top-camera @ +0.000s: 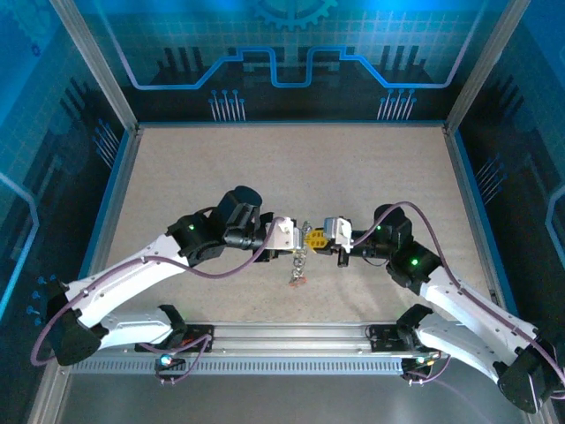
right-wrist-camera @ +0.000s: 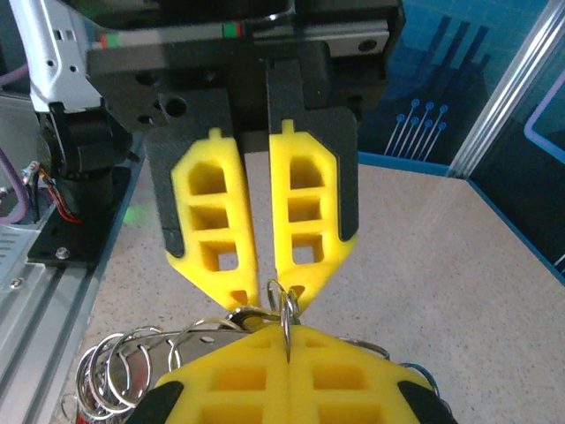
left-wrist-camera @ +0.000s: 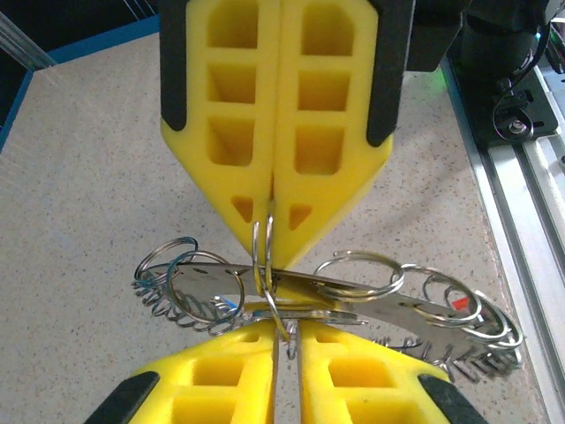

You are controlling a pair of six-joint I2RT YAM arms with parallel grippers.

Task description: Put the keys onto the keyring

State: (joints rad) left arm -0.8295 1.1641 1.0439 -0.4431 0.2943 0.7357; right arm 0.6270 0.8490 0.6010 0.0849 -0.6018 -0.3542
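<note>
Fingers [left-wrist-camera: 353,380] of yellow latticed plastic on the left end effector [left-wrist-camera: 287,329] are closing on the keyring [left-wrist-camera: 415,311], a silvery toothed bar strung with thin wire rings and a red-headed key [left-wrist-camera: 459,303]. It is held in the air above the speckled beige tabletop [left-wrist-camera: 88,177]. Beyond it, the right end effector [left-wrist-camera: 271,234] is squeezed together on one wire loop [left-wrist-camera: 263,265].

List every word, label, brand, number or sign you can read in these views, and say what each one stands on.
No words, numbers or brand names can be read anywhere.
Gear outline: a sign without text, printed on the blue backdrop wall.
Small red mark among the rings of the silvery toothed metal keyring: too small to read.
</note>
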